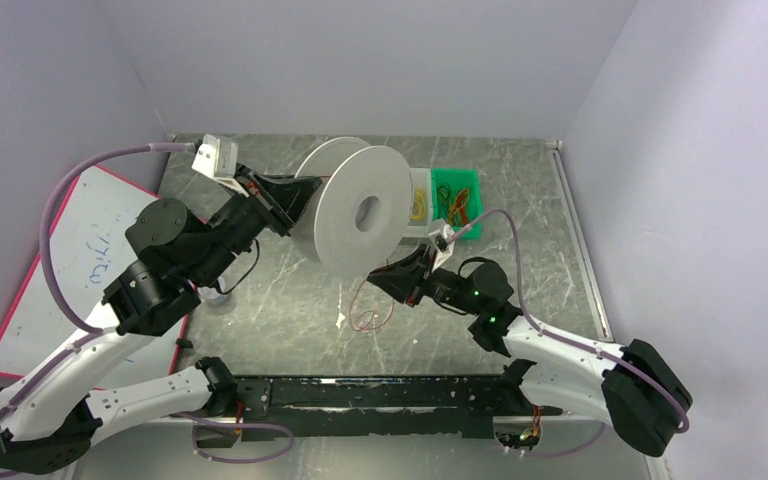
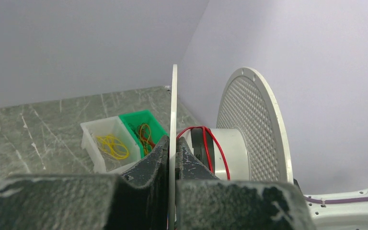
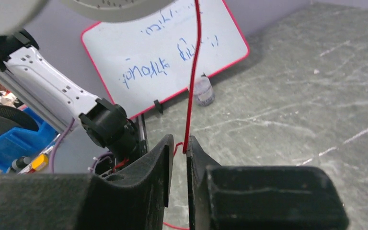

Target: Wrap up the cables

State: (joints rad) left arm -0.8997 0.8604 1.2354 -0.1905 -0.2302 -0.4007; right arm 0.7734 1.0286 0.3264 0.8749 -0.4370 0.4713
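A white spool (image 1: 360, 210) is held up on edge above mid-table. My left gripper (image 1: 300, 195) is shut on its far flange (image 2: 174, 110), which is pinched edge-on between the fingers. A red cable (image 2: 210, 143) makes a couple of turns around the hub (image 2: 235, 153), in front of the perforated near flange (image 2: 256, 129). The cable (image 3: 191, 86) drops from the spool into the narrow gap of my right gripper (image 3: 179, 143), touching the right fingertip; the jaws stand slightly apart, wider than the cable. My right gripper (image 1: 385, 278) sits below the spool. Loose cable (image 1: 368, 318) lies on the table.
A white bin (image 1: 418, 205) of yellow bands and a green bin (image 1: 456, 197) of bands sit behind the spool. A red-framed whiteboard (image 1: 80, 250) lies at the left, with a small jar (image 1: 218, 297) beside it. A black rail (image 1: 380, 395) runs along the near edge.
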